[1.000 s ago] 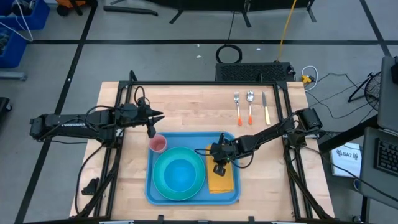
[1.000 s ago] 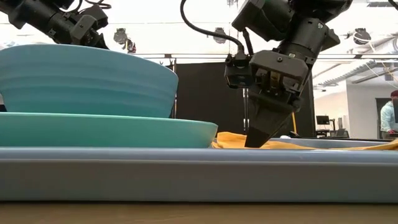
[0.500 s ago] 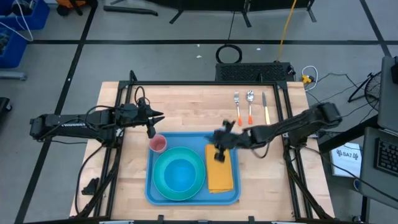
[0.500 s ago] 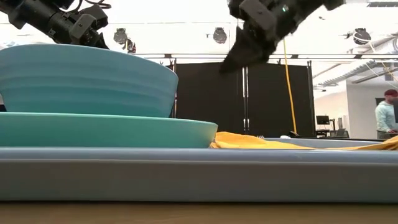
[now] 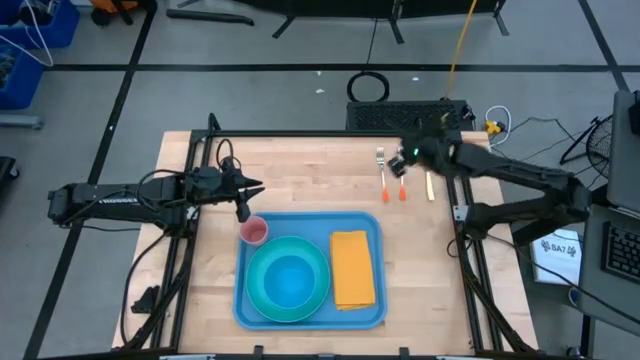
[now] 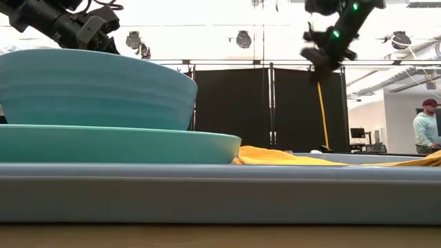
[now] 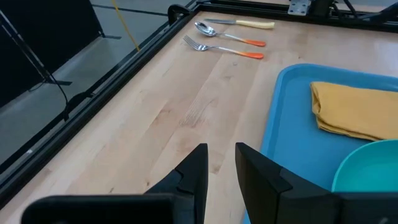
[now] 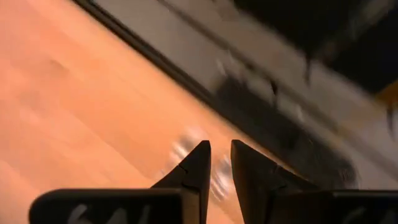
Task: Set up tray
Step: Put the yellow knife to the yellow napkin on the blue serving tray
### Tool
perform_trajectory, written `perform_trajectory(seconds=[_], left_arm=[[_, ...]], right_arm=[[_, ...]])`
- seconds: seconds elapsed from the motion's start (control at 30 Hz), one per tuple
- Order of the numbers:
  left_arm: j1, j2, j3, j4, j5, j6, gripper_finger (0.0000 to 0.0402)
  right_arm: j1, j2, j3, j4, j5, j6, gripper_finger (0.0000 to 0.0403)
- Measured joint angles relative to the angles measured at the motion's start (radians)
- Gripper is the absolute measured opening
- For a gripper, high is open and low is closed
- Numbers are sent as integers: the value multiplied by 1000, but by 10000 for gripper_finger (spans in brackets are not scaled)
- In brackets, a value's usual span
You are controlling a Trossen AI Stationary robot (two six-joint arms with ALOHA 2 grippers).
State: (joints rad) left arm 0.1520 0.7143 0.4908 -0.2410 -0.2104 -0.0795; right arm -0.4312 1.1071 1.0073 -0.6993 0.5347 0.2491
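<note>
Tray [image 5: 310,268] is seated at the table's near centre, loaded with plate, bowl, napkin [image 5: 353,267] and cup. Right gripper [image 5: 403,160], empty with a narrow gap, is poised above the cutlery [image 5: 402,172]; neighbouring pieces could be knocked aside. Left gripper [image 5: 243,204], also narrowly parted, is parked by the cup.

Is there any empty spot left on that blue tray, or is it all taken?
The tray is crowded: plate with bowl, pink cup, napkin. A bare strip remains along its far rim, between cup and napkin. Bare wood lies right of the tray, below the cutlery.
</note>
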Motion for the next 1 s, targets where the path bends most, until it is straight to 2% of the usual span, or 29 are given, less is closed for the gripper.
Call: perform_trajectory(seconds=[0.07,0.2,0.33,0.43,0.5,0.63,0.77,1.0], left_arm=[[0,0,0,-10,0,0,88],[0,0,0,-24,-4,4,88],[0,0,0,-26,-7,18,88],[0,0,0,-26,-8,26,88],[0,0,0,-25,-8,30,88],[0,0,0,-25,-7,31,88],[0,0,0,-25,-7,29,88],[0,0,0,-25,-7,29,88]], right_arm=[[-97,-3,0,-124,-40,45,50],[-207,6,-8,-290,-10,106,41],[-231,8,-65,-306,-22,127,21],[-247,22,-127,-308,-125,145,4],[-256,32,-166,-300,-143,147,7],[-257,36,-221,-279,-126,124,39],[-257,35,-223,-277,-121,131,92],[-264,52,-259,-259,-171,177,178]])
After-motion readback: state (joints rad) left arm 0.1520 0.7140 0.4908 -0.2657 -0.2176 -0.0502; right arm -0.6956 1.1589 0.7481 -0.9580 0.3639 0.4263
